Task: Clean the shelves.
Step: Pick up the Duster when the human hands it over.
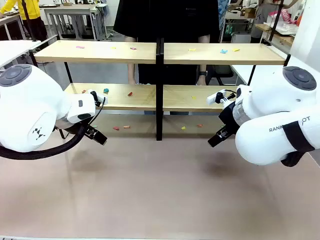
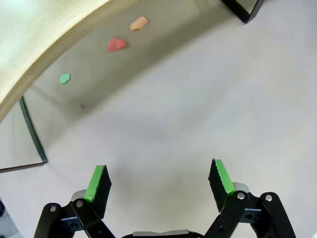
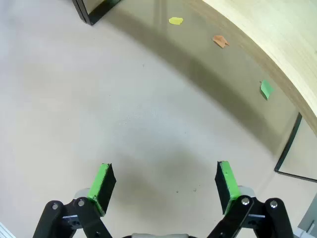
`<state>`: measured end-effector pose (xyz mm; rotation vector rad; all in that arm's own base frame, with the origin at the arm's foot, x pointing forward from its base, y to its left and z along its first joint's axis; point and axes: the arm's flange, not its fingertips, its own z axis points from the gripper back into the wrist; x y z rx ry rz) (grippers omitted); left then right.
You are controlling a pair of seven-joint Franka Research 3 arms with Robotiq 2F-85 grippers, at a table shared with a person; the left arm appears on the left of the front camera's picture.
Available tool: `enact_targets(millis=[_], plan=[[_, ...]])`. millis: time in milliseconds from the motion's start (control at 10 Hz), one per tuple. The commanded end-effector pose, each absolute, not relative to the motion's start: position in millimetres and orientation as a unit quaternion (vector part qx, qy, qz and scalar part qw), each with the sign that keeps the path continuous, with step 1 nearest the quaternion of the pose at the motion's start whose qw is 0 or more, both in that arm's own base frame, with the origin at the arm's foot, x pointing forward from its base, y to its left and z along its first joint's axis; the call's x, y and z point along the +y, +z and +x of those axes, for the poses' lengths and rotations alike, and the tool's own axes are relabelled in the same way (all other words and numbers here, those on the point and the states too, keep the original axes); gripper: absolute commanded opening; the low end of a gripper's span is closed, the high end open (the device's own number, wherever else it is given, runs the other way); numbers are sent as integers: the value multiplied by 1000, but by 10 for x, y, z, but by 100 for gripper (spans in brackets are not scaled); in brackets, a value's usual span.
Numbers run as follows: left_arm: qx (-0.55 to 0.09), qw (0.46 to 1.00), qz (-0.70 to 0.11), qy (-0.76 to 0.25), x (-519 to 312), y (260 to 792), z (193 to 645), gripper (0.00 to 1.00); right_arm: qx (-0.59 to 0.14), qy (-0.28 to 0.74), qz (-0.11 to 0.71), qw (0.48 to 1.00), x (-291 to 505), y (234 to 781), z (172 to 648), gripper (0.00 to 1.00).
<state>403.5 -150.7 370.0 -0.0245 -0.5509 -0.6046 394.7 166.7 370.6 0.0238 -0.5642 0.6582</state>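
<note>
Beige worktop (image 1: 160, 200) spreads out in front of the shelves (image 1: 100, 51), which stand on it with a person right behind. Left hand (image 2: 161, 174) and right hand (image 3: 163, 174) hover before the shelves, both wide open, empty. Tiny coloured scraps (image 1: 130, 93) lie on and under the shelves.

Robotics lab, white robot arms (image 1: 30, 110), background worktables (image 1: 70, 9).

The long two-tier rack of light wood boards on a thin black metal frame (image 1: 156, 52) stands upright across the table's far side, small coloured scraps scattered on its boards.
</note>
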Motion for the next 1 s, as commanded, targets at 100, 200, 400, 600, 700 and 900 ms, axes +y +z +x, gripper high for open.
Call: enact_targets(millis=[100, 200, 400, 600, 700, 900], plan=[[-268, 917, -12, -294, -1508, 3701, 4035, 100, -273, 319, 12, 907, 1668, 3706, 3947, 100], [-268, 917, -12, -294, -1508, 3701, 4035, 100, -273, 319, 12, 907, 1668, 3706, 3947, 100], [-268, 917, -12, -294, -1508, 3701, 4035, 100, -273, 319, 12, 907, 1668, 3706, 3947, 100], [-268, 917, -12, -294, -1508, 3701, 4035, 100, -273, 319, 12, 907, 1668, 3706, 3947, 100], [-268, 917, -12, -294, -1508, 3701, 4035, 100, -273, 319, 12, 907, 1668, 3706, 3947, 100], [-268, 917, -12, -294, -1508, 3701, 4035, 100, -273, 319, 12, 907, 1668, 3706, 3947, 100]])
